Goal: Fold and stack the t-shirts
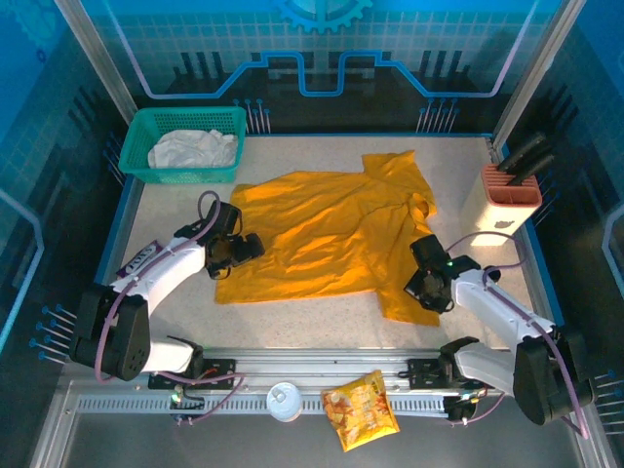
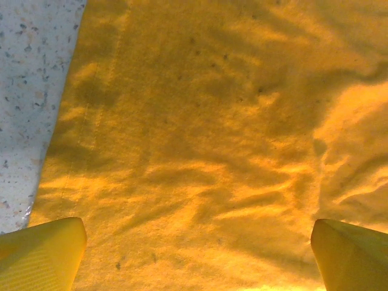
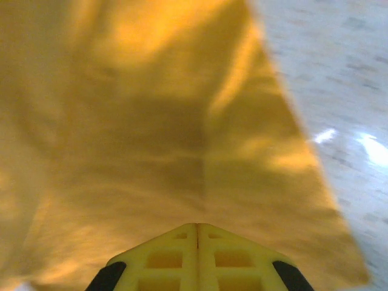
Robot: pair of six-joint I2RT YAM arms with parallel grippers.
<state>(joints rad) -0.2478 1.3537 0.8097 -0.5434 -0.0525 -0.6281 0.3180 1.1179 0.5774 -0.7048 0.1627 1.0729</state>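
Note:
The mustard t-shirt [image 1: 331,234] lies spread and wrinkled across the middle of the table. My left gripper [image 1: 249,249] hovers over its left edge, open, with the yellow fingers [image 2: 42,254] wide apart and cloth [image 2: 200,139] below them. My right gripper [image 1: 425,289] is at the shirt's lower right flap. Its fingers [image 3: 176,257] are pressed together, and the mustard cloth [image 3: 151,121] stretches away from their tips, apparently pinched. The off-white t-shirt [image 1: 193,149] is bunched inside the teal basket [image 1: 185,119] at the back left.
A white-and-pink holder with dark handles [image 1: 509,195] stands at the right edge. A printed snack packet [image 1: 361,408] and a white round lid [image 1: 285,401] lie in front of the rail. Bare speckled table [image 2: 30,91] shows left of the shirt.

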